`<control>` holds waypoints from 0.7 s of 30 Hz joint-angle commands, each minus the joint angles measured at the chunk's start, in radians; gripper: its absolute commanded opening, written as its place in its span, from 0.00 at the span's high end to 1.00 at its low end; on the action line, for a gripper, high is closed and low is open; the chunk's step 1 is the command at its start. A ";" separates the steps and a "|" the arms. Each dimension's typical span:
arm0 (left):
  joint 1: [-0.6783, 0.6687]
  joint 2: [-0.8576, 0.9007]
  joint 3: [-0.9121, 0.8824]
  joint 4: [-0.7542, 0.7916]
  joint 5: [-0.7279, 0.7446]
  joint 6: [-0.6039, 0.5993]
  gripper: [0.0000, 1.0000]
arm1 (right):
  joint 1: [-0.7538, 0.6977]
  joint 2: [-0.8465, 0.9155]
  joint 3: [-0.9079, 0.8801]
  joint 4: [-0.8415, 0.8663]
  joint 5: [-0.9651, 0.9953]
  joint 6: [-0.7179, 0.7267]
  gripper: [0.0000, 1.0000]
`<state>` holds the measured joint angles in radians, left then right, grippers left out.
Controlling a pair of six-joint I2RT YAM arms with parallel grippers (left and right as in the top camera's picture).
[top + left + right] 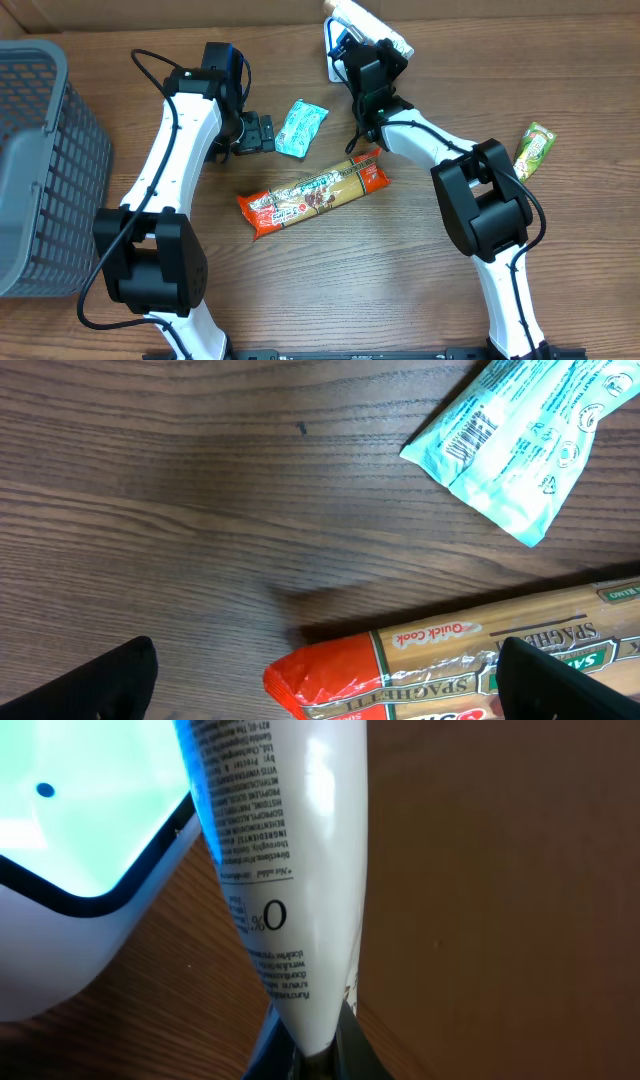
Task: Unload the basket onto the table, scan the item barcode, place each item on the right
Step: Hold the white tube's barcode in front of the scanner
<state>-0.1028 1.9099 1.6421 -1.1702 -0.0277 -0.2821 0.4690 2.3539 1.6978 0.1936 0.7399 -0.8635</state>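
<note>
Right gripper (320, 1058) clenched on white glossy printed package (300, 900), at the worktop's far edge, just beside white scanner with glowing green window (70, 820). Left gripper (264, 133) released, empty, beside teal plastic packet (300, 127); orange spaghetti pack (315, 192) mid-worktop.

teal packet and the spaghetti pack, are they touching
Apart. The left wrist view shows a strip of bare table between the teal packet and the spaghetti pack.

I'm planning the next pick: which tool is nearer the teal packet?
Left. The open left tool sits right beside the teal packet; the right tool, shut on a white packet, is farther away, toward the far side.
</note>
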 commanded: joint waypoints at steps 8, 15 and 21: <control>0.003 0.002 0.000 0.001 -0.008 0.001 0.01 | -0.018 -0.020 0.025 0.003 -0.011 0.029 0.96; 0.003 0.002 0.000 0.001 -0.008 0.001 0.00 | -0.016 -0.025 0.025 0.012 0.056 0.028 0.96; 0.003 0.002 0.000 0.001 -0.008 0.001 0.00 | -0.015 -0.138 0.025 -0.038 0.067 0.039 0.96</control>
<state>-0.1028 1.9099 1.6421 -1.1706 -0.0277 -0.2821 0.4522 2.3482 1.6978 0.1524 0.7742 -0.8593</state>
